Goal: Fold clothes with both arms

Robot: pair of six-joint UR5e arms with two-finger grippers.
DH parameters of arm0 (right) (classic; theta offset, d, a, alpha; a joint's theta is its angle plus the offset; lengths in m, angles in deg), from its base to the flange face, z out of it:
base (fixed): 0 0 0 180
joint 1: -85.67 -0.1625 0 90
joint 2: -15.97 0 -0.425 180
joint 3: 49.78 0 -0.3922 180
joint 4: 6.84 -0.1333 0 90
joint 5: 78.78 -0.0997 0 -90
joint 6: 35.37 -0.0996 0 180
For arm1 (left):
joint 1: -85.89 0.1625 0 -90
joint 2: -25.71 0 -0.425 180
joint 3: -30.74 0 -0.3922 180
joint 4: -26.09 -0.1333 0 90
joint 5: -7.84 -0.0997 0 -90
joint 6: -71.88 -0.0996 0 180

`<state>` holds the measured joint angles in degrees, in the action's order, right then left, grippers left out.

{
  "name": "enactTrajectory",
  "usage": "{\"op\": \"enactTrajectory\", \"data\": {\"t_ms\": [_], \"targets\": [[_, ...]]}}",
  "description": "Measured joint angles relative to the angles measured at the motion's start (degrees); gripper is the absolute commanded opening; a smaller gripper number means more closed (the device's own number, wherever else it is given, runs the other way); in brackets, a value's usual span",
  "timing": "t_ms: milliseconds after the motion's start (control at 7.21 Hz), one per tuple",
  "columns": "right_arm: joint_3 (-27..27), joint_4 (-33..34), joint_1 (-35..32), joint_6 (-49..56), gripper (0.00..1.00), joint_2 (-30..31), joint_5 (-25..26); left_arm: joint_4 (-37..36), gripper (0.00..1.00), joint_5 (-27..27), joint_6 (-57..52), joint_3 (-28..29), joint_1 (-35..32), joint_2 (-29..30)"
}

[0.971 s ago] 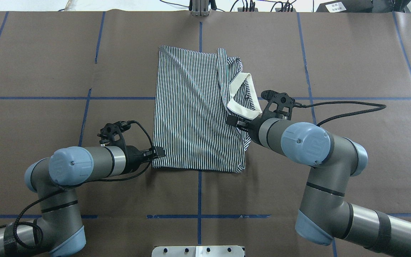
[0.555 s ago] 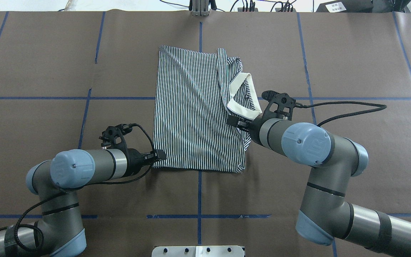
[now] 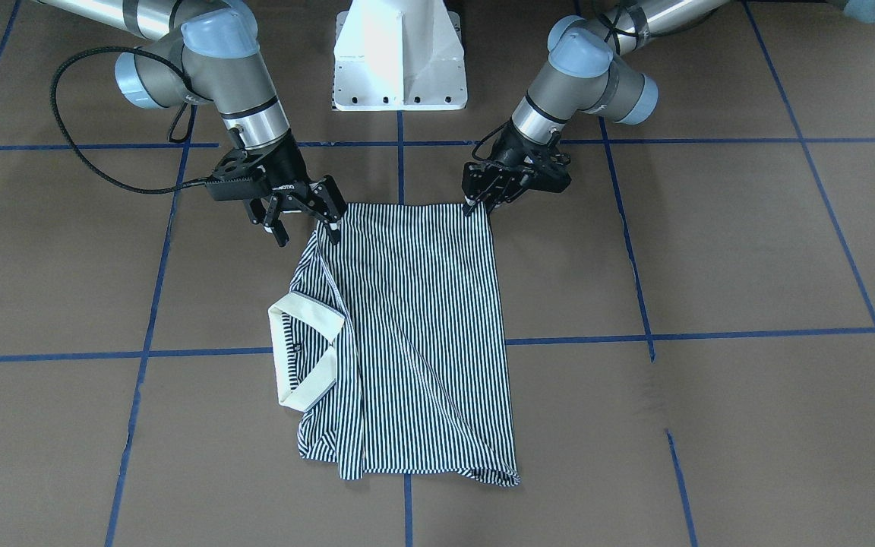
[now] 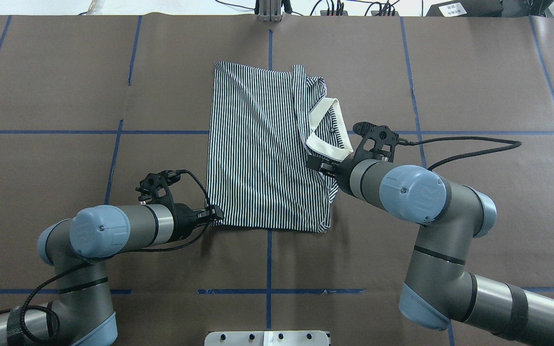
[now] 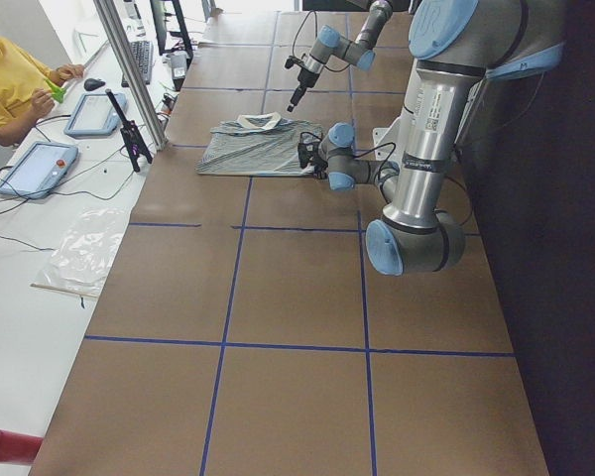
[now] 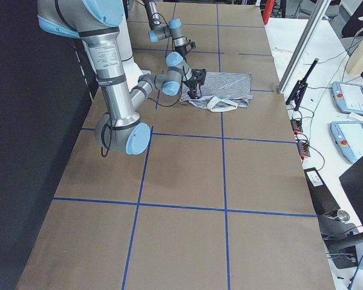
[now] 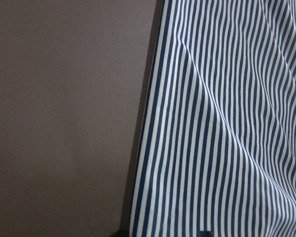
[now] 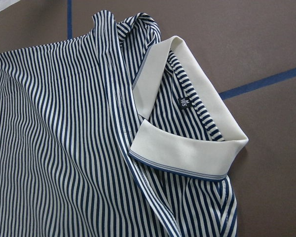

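The striped polo shirt (image 4: 262, 158) lies folded in a tall rectangle at the table's middle, its cream collar (image 4: 327, 150) turned out on its right side. My left gripper (image 4: 217, 215) sits low at the shirt's near left corner; its fingertips show slightly apart at the bottom of the left wrist view, with the striped edge (image 7: 153, 148) between them. In the front-facing view my right gripper (image 3: 307, 228) stands open over the shirt's near right edge, just short of the collar (image 3: 285, 380). The right wrist view looks down on the collar (image 8: 187, 153) and its size label.
Brown paper with blue tape lines (image 4: 268, 290) covers the table. The white pedestal base (image 3: 399, 53) stands in front of the shirt. A black cable (image 4: 474, 144) trails from the right wrist. A seated person (image 5: 5, 84) and tablets (image 5: 35, 164) are beside the table's far side.
My left gripper has shifted slightly toward the robot at the shirt's near left corner. The right gripper and the shirt have hardly moved.
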<state>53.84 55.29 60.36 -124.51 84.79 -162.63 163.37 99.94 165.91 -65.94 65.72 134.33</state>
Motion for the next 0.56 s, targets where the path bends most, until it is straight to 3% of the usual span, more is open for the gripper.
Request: {"op": "enactTrajectory", "data": {"t_ms": [139, 278, 555], "targets": [[0.00, 0.00, 0.00, 0.02, 0.97, 0.00, 0.00, 0.03, 0.00, -0.13, 0.31, -0.18, 0.02, 0.01], [-0.02, 0.12, 0.08, -0.07, 0.89, -0.01, 0.12, 0.07, 0.00, -0.23, 0.45, -0.32, 0.03, 0.01], [-0.11, 4.84, 1.59, -4.20, 0.83, -1.07, 1.69, 0.10, 0.00, -0.31, 0.51, -1.06, 0.01, -0.04]]}}
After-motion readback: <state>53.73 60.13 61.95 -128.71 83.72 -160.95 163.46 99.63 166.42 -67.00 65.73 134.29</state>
